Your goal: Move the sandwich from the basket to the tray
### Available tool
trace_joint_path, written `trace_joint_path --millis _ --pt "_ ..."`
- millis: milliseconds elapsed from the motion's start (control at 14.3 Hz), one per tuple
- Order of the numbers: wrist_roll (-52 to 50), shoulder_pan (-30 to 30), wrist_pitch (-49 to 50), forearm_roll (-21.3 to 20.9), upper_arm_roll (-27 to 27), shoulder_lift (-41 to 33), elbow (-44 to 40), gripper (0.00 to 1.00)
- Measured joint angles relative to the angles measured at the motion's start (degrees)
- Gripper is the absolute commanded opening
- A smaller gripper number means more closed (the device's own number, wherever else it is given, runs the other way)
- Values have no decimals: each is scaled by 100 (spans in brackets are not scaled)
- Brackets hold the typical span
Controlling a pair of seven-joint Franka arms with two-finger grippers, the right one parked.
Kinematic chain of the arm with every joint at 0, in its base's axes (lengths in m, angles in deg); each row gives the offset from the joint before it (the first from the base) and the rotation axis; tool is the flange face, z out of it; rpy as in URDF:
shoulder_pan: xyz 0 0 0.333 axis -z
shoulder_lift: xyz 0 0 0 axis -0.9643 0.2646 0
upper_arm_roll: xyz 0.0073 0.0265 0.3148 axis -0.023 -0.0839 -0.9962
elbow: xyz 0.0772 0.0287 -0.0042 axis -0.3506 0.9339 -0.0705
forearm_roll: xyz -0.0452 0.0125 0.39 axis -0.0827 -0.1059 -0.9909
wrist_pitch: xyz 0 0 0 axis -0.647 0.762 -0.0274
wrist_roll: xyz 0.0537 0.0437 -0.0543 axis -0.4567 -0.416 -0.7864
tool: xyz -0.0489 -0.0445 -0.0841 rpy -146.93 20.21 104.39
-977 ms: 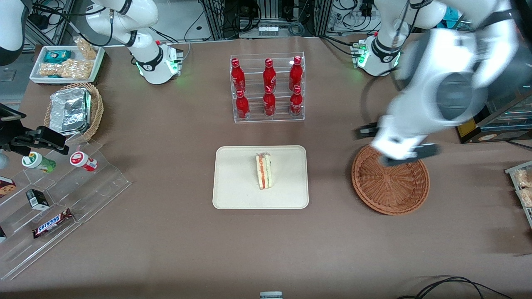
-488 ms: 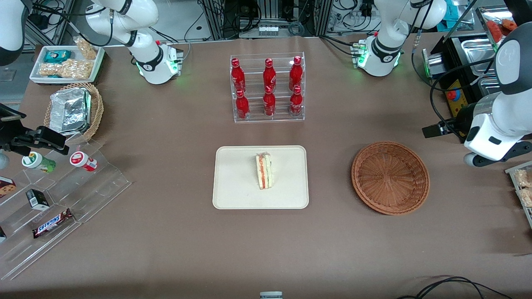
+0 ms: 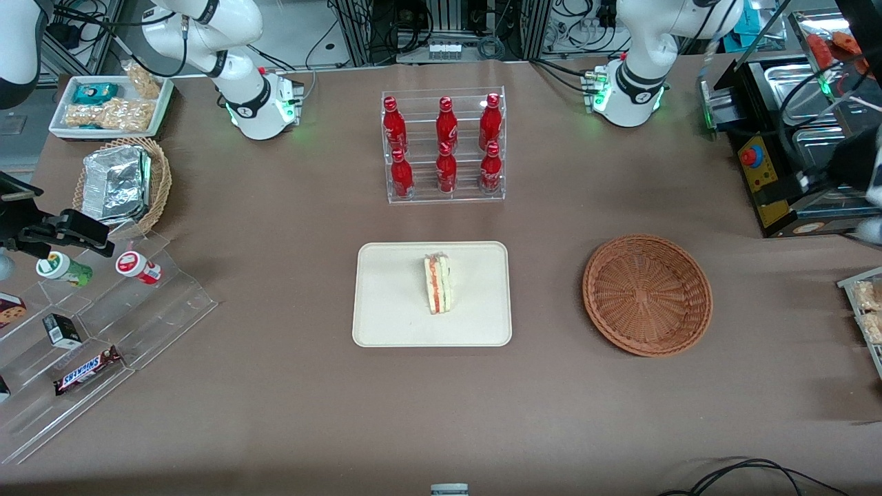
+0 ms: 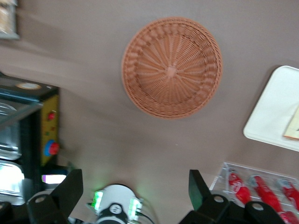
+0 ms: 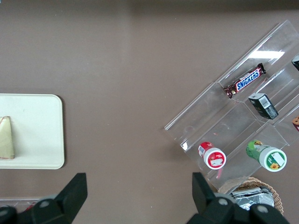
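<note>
Bare table between tray (image 3: 386,324) and basket (image 3: 646,294).

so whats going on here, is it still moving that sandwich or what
The sandwich already lies on the tray, and the basket has nothing in it. The left arm's gripper holds nothing; its fingers are open, high above the table near the working arm's end, looking down on the basket. From how things lie, the placing looks done.

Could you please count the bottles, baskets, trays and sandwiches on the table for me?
Red bottles: 6
Wicker baskets: 2
Trays: 2
Sandwiches: 1
Total: 11
The open tool hangs high toward the working arm's end.
</note>
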Motion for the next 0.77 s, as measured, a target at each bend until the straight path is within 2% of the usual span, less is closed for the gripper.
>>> trace_joint_path --millis 140,279,419,767 --pt "-35 -970 6 -192 1318 -209 17 100" --pt "-54 -1799 34 -222 2325 -375 164 100" --pt "-54 -2109 38 -223 2657 -582 467 100" --pt "-54 -2169 83 -243 2672 -735 688 100"
